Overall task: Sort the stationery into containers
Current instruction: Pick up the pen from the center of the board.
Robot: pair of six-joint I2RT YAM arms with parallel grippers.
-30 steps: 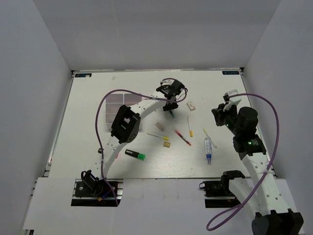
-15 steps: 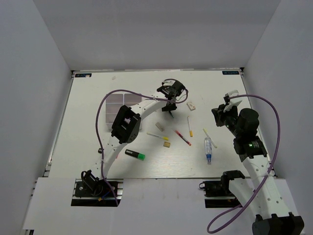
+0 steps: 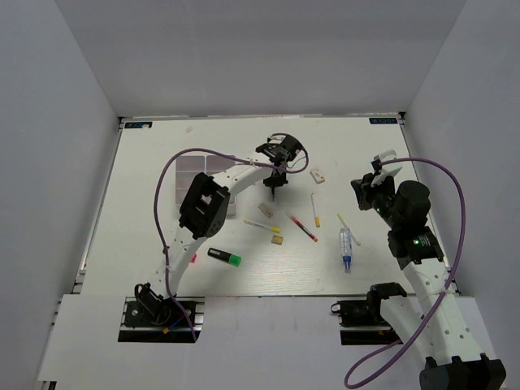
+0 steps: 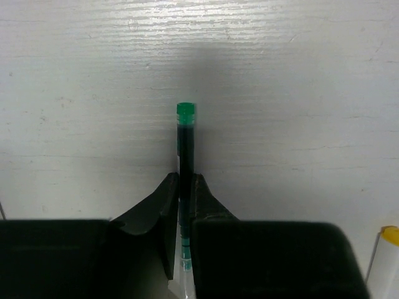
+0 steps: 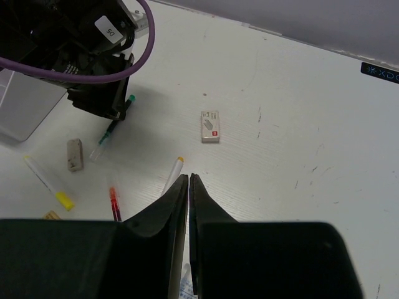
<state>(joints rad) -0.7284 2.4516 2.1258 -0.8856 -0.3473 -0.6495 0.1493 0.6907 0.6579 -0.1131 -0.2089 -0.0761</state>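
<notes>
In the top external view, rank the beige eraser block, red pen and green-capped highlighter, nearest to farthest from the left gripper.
From the left gripper, shut on the teal-capped pen:
1. Beige eraser block, just below the jaws in the view.
2. Red pen, to their lower right.
3. Green-capped highlighter, far to the lower left.

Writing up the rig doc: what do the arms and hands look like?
Both arms are white links with black joint housings: left arm, right arm. A purple cable loops along each. The left hand and right hand are black, tapering to the tips. A green light glows on the right arm.
</notes>
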